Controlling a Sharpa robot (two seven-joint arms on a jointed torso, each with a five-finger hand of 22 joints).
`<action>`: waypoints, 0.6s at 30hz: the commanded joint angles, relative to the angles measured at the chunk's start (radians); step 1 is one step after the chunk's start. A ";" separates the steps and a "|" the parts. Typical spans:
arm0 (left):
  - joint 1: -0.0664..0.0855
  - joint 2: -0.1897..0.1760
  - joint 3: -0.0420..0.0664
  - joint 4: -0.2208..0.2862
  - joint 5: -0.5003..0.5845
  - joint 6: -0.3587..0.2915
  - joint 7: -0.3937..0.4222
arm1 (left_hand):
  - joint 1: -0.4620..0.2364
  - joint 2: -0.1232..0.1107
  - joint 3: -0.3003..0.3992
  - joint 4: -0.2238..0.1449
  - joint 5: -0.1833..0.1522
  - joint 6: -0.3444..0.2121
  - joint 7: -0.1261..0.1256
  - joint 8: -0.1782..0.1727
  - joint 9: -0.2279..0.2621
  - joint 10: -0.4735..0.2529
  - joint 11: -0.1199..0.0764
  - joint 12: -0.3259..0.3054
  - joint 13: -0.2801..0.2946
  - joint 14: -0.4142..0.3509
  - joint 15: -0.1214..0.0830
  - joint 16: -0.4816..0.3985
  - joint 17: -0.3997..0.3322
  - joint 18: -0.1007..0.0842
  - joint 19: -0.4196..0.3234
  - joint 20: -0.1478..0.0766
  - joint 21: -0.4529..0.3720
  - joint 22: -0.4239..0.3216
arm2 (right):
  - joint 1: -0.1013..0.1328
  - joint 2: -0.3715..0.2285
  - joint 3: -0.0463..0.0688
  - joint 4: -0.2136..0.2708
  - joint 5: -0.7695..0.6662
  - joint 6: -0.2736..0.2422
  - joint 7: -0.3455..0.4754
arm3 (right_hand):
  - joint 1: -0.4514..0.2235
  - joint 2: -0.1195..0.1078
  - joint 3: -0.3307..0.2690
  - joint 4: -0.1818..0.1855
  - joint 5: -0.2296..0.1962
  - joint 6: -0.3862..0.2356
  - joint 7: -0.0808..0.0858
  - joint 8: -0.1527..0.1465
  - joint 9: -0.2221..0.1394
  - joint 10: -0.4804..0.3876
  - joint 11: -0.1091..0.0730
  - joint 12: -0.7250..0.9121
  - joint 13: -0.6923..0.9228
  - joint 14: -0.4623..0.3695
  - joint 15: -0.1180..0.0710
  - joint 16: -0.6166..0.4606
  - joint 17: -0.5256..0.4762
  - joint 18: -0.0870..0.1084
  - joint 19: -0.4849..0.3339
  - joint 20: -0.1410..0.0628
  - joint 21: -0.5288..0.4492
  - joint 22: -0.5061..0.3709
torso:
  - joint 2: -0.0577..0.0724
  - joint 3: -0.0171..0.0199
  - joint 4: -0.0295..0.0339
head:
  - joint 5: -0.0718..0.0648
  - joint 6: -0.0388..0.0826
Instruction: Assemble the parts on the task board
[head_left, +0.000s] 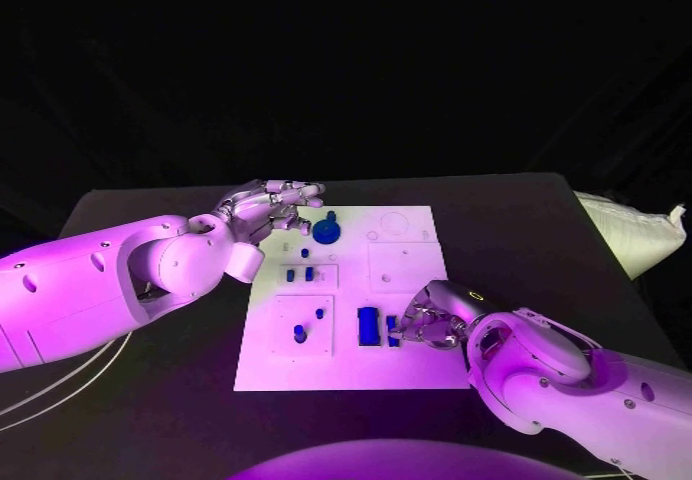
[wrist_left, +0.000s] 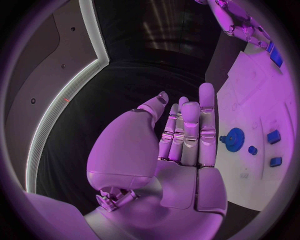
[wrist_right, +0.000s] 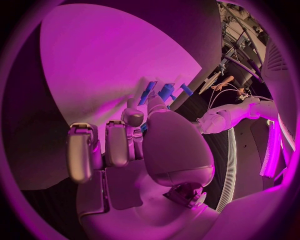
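Blue is what draws the eye at the near end of the white task board (head_left: 411, 370): two long blue parts (head_left: 369, 326) stand side by side in their slots near the board's middle, their long axes running from the near edge toward the far edge. The right hand (head_left: 430, 322) sits right against them on their right-hand side, so these pieces lie just to the left of its fingertips, closer to it than to anything else on the bench (head_left: 577, 220). From the right wrist view its fingers (wrist_right: 132, 117) are curled down over the board with the tips at the blue pieces; whether it pinches one or merely touches it I cannot tell, since the fingertips hide the contact. I judge that any next move here turns on that short sideways reach, with the grip needing to close across the narrow width of a part, not along its length.

Farther up, small blue parts (head_left: 299, 273) sit in the left-hand recesses. Farther still, a round blue part (head_left: 327, 231) with a peg on top stands near the board's far edge. The left hand (head_left: 270, 210) hovers just left of it, beyond the board's far left corner, fingers straight, close together and holding nothing.
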 joint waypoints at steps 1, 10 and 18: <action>0.000 0.002 0.000 -0.003 0.001 0.015 0.011 | 0.010 -0.003 -0.005 0.001 -0.003 -0.007 0.000 0.006 -0.002 -0.008 -0.003 0.006 0.001 -0.010 0.000 -0.008 -0.005 0.011 0.007 0.002 -0.004 -0.001 | 0.004 -0.008 0.001 0.006 0.077 -0.123 0.095 | -0.016 -0.004 -0.022 0.014 0.000 -0.017 0.002 -0.002 -0.001 -0.028 0.004 -0.050 -0.036 0.044 0.002 -0.017 -0.018 0.007 -0.015 0.003 -0.013 0.071 | -0.001 -0.0016 0.0000 | -0.002 0.006; -0.007 0.003 0.000 -0.026 0.001 0.014 0.027 | 0.010 -0.001 -0.009 0.001 -0.003 -0.008 0.000 0.008 -0.002 -0.012 -0.002 0.008 0.001 -0.036 0.001 -0.037 -0.053 0.011 0.001 0.003 -0.011 -0.004 | 0.019 -0.016 0.001 -0.018 0.268 -0.271 0.289 | -0.016 0.002 -0.062 0.043 -0.043 -0.058 0.017 -0.022 -0.008 -0.089 0.017 -0.189 -0.142 0.032 0.012 -0.073 -0.075 0.018 -0.046 0.013 -0.050 0.027 | -0.015 -0.0021 -0.0023 | 0.001 0.022; -0.028 0.015 0.001 -0.072 0.016 -0.051 0.100 | 0.023 0.010 -0.018 0.000 -0.003 -0.008 0.000 0.024 -0.003 -0.040 0.011 0.001 -0.017 -0.262 0.028 -0.260 -0.214 0.005 -0.168 0.025 -0.155 -0.080 | 0.082 -0.005 0.001 -0.152 0.748 -0.249 0.603 | 0.094 0.062 -0.068 0.015 -0.123 -0.151 0.072 -0.093 -0.035 -0.255 0.072 -0.414 -0.326 -0.156 0.063 -0.641 -0.578 0.131 -0.413 0.056 -0.536 -0.503 | -0.047 -0.0068 -0.0040 | -0.004 0.060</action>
